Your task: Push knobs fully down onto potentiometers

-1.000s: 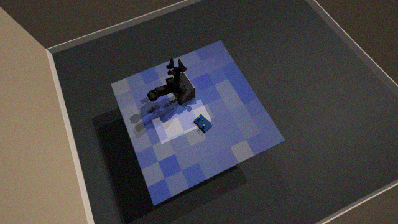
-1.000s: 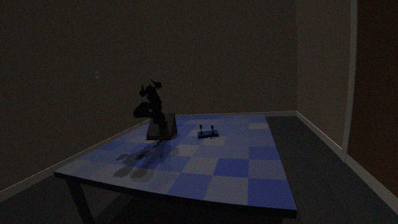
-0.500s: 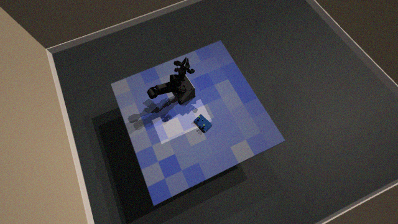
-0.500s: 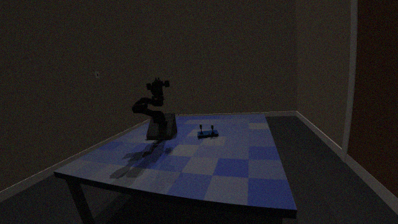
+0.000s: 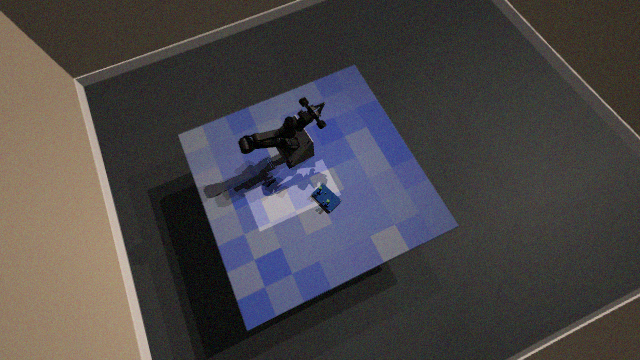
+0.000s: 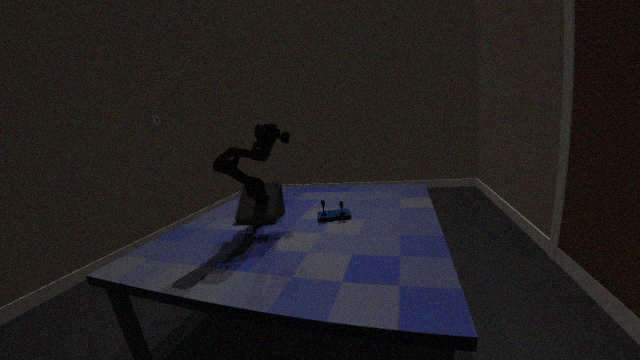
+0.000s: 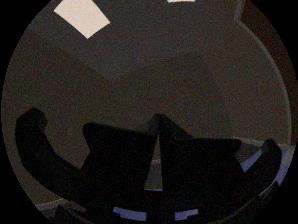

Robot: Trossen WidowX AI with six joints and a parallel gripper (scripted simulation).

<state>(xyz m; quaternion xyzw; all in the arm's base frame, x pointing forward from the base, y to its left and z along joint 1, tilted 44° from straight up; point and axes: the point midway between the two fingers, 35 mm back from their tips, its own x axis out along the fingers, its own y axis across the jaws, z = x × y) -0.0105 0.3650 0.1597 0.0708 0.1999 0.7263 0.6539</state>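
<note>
The blue circuit board (image 5: 334,199) (image 6: 328,216) stands on the table in front of the arm's base. Two dark uprights rise from it in the exterior view, a left knob (image 6: 323,202) and a right knob (image 6: 341,203), both well above the board. In the top view small green-yellow marks show there. The knobs are too small to tell their exact seating. My gripper (image 5: 323,105) (image 7: 160,117) is shut with its fingertips together and nothing between them. It is raised high above the table, on the far side of the arm's base from the board, and touches neither board nor knobs.
The table (image 5: 350,250) (image 6: 430,270) has a blue and grey checked top. The arm's dark base (image 5: 298,147) (image 6: 261,205) stands between my gripper and the board in the top view. Shadows of the arm fall across the table. Room walls surround it.
</note>
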